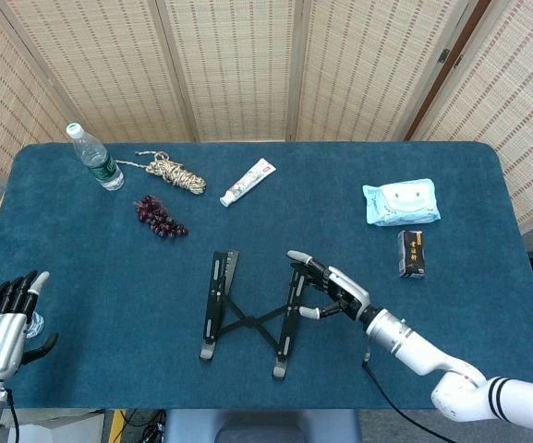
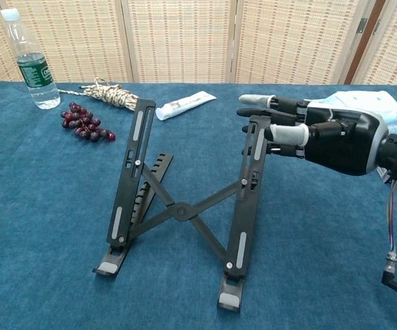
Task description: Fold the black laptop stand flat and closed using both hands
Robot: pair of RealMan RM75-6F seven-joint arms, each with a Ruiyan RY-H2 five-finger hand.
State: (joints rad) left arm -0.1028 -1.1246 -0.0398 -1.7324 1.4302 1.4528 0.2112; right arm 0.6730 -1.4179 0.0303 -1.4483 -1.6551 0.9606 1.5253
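Laptop stand (image 1: pixel 248 316) sits mid-table, fully unfolded, both rails propped up, X-brace spread. Nothing folded yet. Right hand (image 1: pixel 326 289) is at the top of the stand's right rail, fingers spread, empty; fingertips (image 2: pixel 253 100) look level with the rail tip, contact not clear, no grip. Left hand (image 1: pixel 3 318) is well left of the stand at the table edge, fingers apart, holding nothing. Grapes (image 1: pixel 160 217) and toothpaste tube (image 1: pixel 247 182) lie beyond the stand. Left to do: grasp both rails, collapse brace, press flat. Early stage by my read.
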